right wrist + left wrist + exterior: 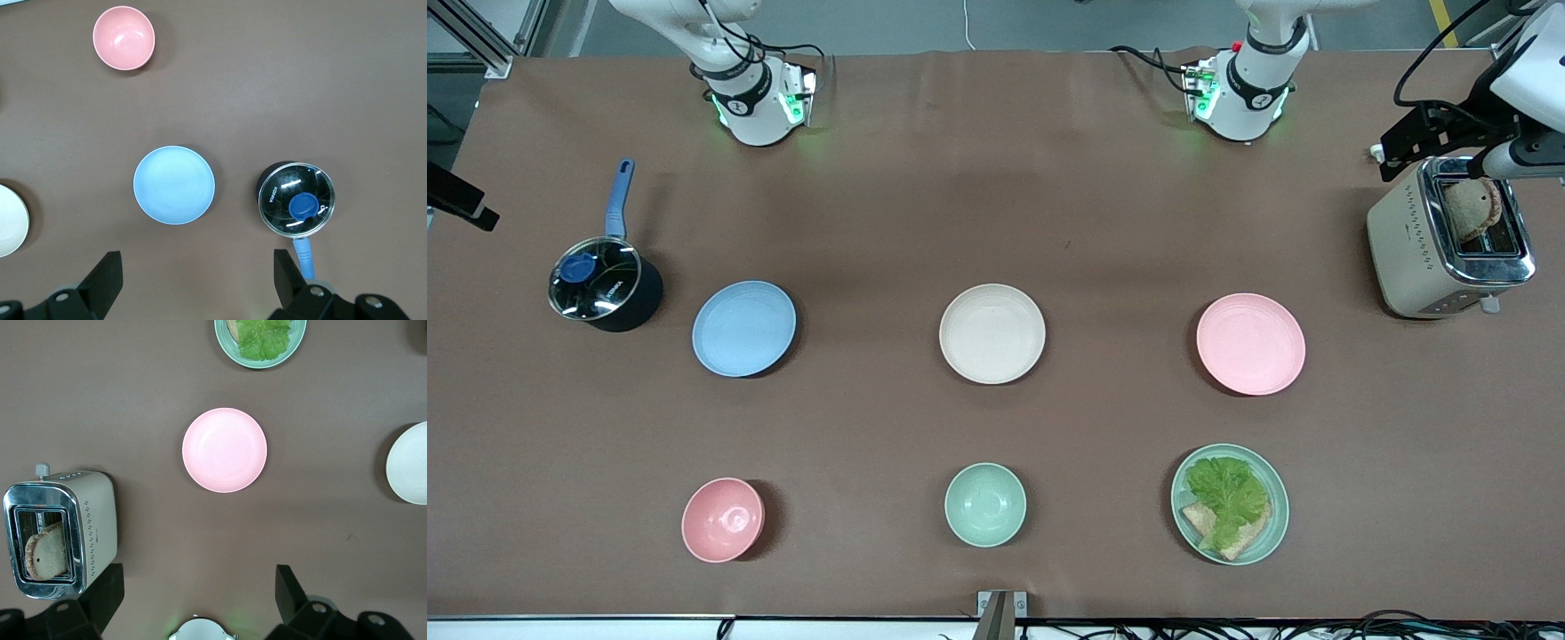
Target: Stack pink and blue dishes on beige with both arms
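Three equal plates lie in a row across the middle of the table. The beige plate (992, 333) is in the centre. The pale blue plate (743, 328) lies toward the right arm's end and the pale pink plate (1250, 343) toward the left arm's end. My left gripper (199, 587) hangs high and open over bare table between its base and the pink plate (225, 450), holding nothing. High up too, my right gripper (197, 270) is open and empty over bare table beside the blue plate (174, 185). An edge of the beige plate (408, 463) shows in both wrist views.
A lidded dark pot (603, 284) with a blue handle stands beside the blue plate. A toaster (1449, 236) holding bread stands at the left arm's end. Nearer the front camera sit a pink bowl (723, 519), a mint bowl (985, 504) and a mint plate (1272, 524) with lettuce and bread.
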`<state>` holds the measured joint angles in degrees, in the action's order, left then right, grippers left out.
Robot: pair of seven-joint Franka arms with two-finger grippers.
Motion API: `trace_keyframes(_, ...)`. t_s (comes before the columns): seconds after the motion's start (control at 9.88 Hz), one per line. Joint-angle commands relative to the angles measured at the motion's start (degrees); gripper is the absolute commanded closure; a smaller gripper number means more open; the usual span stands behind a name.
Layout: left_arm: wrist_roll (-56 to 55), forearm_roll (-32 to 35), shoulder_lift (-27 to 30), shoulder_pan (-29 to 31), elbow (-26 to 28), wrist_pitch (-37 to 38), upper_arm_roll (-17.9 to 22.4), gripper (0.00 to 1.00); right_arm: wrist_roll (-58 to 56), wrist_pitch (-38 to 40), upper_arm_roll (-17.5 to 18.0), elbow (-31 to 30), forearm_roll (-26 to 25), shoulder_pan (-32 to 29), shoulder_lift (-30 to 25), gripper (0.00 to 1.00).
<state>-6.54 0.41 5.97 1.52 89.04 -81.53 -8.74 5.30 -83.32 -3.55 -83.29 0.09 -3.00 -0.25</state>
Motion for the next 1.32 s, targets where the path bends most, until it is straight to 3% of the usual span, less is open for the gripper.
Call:
trace_keyframes(0.0,0.65,-0.85,-1.57,0.06,-0.18,1.37,0.04,0.0,0.94,0.27,0.04,-0.82,0.35,0.01,-0.98,0.0)
trace_keyframes(0.2,0.57,-0.06,-3.06,0.15,-0.62,1.37,0.04,0.0,0.94,0.18,0.04,-0.82,0.35,0.01,-0.98,0.0)
trace_keyframes(0.41,1.52,-0.31,-8.05,1.89,-3.26,1.37,0.13,0.0,0.41,0.27,0.04,-0.91,0.17,0.1,-0.37,0.0)
trace_keyframes(0.61,2.4,-0.93,-12.19,5.31,-0.55,-3.17,0.13,0.0,-0.72,0.53,0.04,-1.35,0.35,-0.33,1.03,0.0)
trace_keyframes(0.91,11.16,-6.8,-14.13,10.67,14.01,-20.71,0.13,0.0,-7.21,-11.81,-0.31,-14.75,4.12,-2.27,2.8,0.0)
trace_keyframes(1.22,19.88,-7.96,-23.25,14.45,16.69,-29.89,-0.04,0.0,-17.32,-30.17,-0.31,-29.52,5.35,-2.36,5.16,0.0)
